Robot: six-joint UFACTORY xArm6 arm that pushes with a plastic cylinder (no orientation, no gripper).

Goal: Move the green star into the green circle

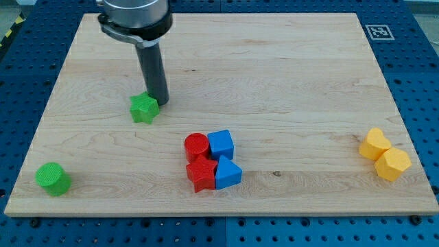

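The wooden surface [274,62] is lying on a blue perforated base [418,41]. The arm is carrying no hand, so no open or closed state applies; it is ending in a dark rod, and my tip [162,103] is resting at the surface, touching or all but touching the upper right edge of the green star [143,108].

The green star is sitting in the view's left half, about mid-height. The green circle [53,178] is sitting well apart from it, near the view's bottom left corner.

Four blocks are clustering at bottom centre, touching one another: a red cylinder [197,146], a blue cube [221,144], a red star-like block [201,175] and a blue triangular block [228,173].

At the view's right, two yellow blocks [385,154] are lying against each other; their shapes are a heart and a hexagon.

A square printed marker [378,31] is showing at the top right corner.
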